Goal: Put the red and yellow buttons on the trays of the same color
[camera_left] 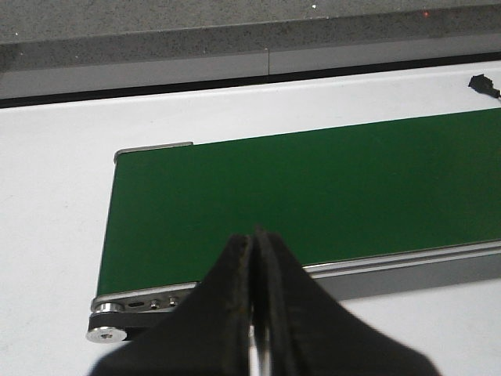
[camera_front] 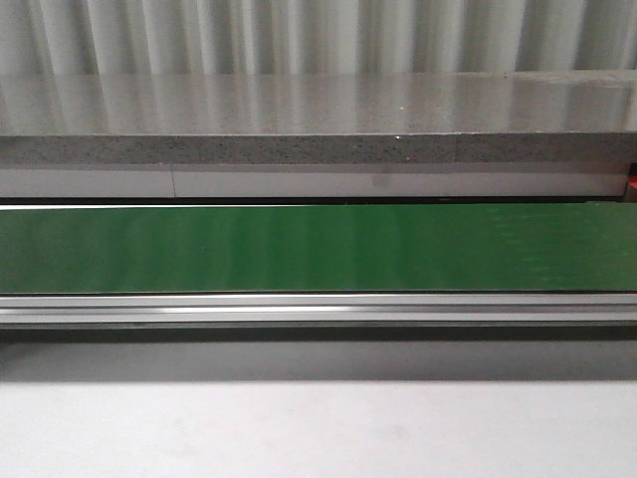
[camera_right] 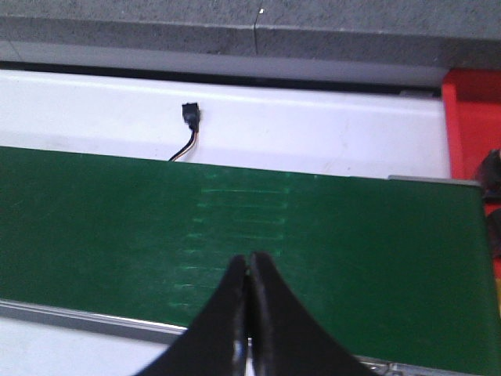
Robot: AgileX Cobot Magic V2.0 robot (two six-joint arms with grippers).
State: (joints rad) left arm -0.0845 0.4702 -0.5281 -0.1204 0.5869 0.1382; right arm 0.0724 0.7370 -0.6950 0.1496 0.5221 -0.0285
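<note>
Green conveyor belt [camera_front: 318, 249]: a long flat band running across the white counter [camera_front: 318, 428], edged on its near side by a brushed-metal side rail [camera_front: 318, 309]. No button shows on the belt in any of the three views.

Grey speckled stone ledge [camera_front: 318, 149]: runs along the far side, behind the belt.

Left claw [camera_left: 254, 258]: black fingers pressed together, clenched on nothing. It sits over the near edge of the belt, close to the belt's end roller [camera_left: 108, 334], where the rail's bolts show.

Right claw [camera_right: 249, 274]: black fingers likewise closed tip to tip, empty. It sits above the belt surface near its other end.

Red tray [camera_right: 470, 117]: seen mainly in the right wrist view, lying just past the belt's end on the counter. Dark items at its edge are too cropped to identify.

Small black connector with thin wires [camera_right: 189, 117]: lies on the counter between the belt and the ledge.
</note>
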